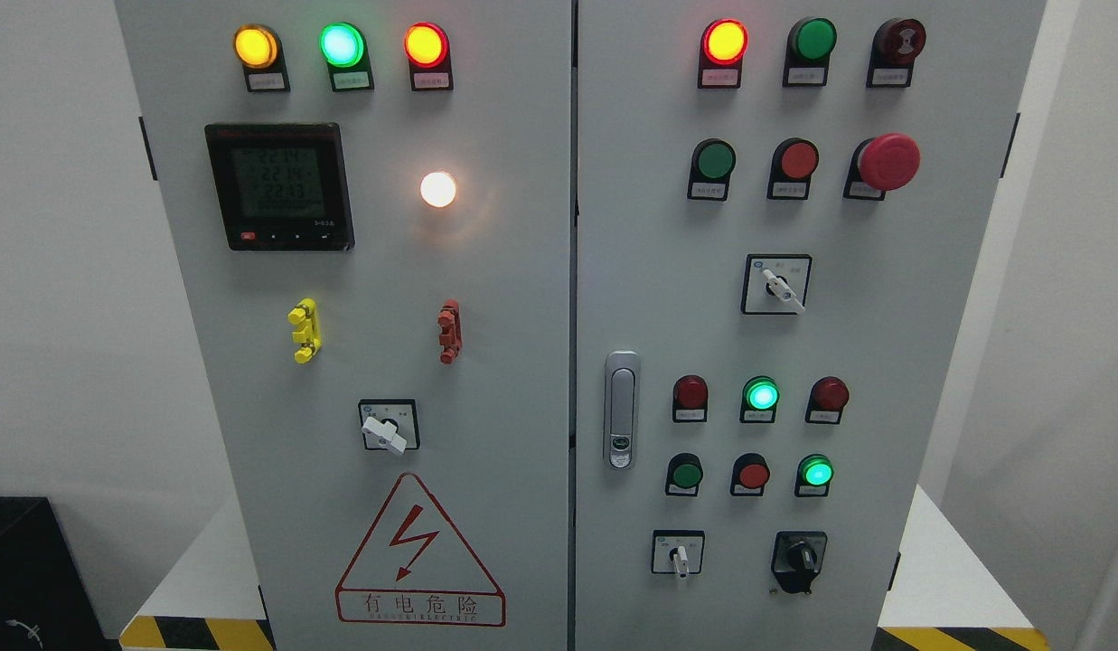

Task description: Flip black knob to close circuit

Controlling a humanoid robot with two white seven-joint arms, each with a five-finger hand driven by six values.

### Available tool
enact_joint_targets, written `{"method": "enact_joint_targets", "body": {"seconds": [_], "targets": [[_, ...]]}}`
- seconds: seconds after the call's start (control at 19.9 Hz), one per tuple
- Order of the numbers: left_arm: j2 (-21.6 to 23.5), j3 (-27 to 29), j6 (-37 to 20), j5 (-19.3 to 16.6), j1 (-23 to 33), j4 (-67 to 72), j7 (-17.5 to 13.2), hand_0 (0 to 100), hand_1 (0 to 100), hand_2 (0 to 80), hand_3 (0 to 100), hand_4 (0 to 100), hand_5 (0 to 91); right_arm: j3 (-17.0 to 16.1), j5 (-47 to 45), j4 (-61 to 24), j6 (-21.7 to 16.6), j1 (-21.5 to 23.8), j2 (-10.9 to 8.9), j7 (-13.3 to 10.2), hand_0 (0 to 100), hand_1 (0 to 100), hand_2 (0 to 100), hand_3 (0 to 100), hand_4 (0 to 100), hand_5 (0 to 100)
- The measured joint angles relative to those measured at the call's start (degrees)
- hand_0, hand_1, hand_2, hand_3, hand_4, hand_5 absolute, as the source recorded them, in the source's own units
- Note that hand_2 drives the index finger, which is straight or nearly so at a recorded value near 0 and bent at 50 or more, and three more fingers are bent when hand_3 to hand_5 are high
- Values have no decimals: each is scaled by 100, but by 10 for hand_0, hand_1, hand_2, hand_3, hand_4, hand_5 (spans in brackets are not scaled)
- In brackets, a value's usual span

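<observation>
Grey cabinet (486, 362) faces the camera, lamps lit | black knob (801, 558) low on the right door, beside a white switch (678, 553), under a green lamp (816, 472) | no hand in view, so neither hand's grip nor the knob's place relative to it can be told

On the cabinet's right door (884, 316), the knob (800, 558) sits at the bottom right, right of a switch (678, 553), below button rows; the handle (621, 410) lies left.
</observation>
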Motion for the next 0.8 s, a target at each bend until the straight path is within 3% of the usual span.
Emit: {"method": "enact_joint_targets", "body": {"seconds": [0.5,0.8], "targets": [[0,0,-32,0,0,0,-2,120,556,0,0,0,0,-53,386,-501,520,-197,11,26,0,150,766,910,767,823],[0,0,-9,0,0,0,-2,120,556,0,0,0,0,-117,917,-726,731,-380,20,288,0,129,790,937,776,824]]}}
